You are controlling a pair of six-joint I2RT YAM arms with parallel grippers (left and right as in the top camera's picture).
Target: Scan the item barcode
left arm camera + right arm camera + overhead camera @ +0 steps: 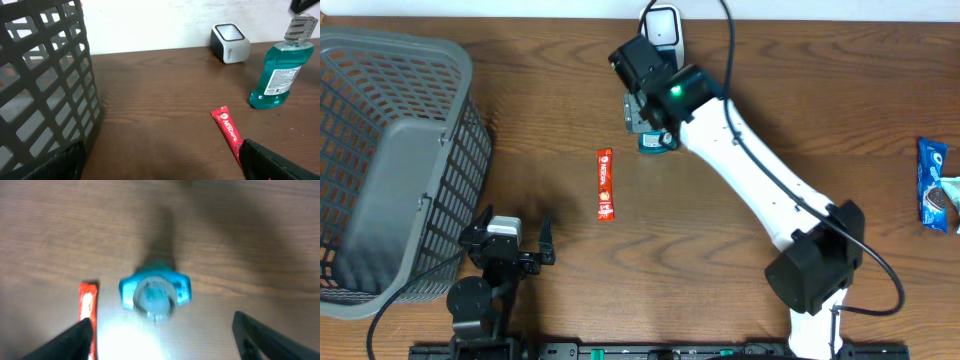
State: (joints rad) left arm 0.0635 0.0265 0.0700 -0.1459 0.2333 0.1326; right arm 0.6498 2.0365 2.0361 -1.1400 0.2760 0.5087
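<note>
A teal mouthwash bottle (653,143) (280,75) stands upright on the wooden table, a short way in front of the white barcode scanner (663,25) (230,42). My right gripper (642,112) (162,335) hovers just above it and is open. In the right wrist view the bottle's cap (155,292) is seen from above, with the two dark fingers wide apart and touching nothing. My left gripper (510,238) (160,162) rests open and empty at the front left, next to the basket.
A red coffee sachet (605,184) (227,127) (87,305) lies left of the bottle. A grey mesh basket (390,150) (40,75) fills the left side. A blue cookie pack (932,180) lies at the far right edge.
</note>
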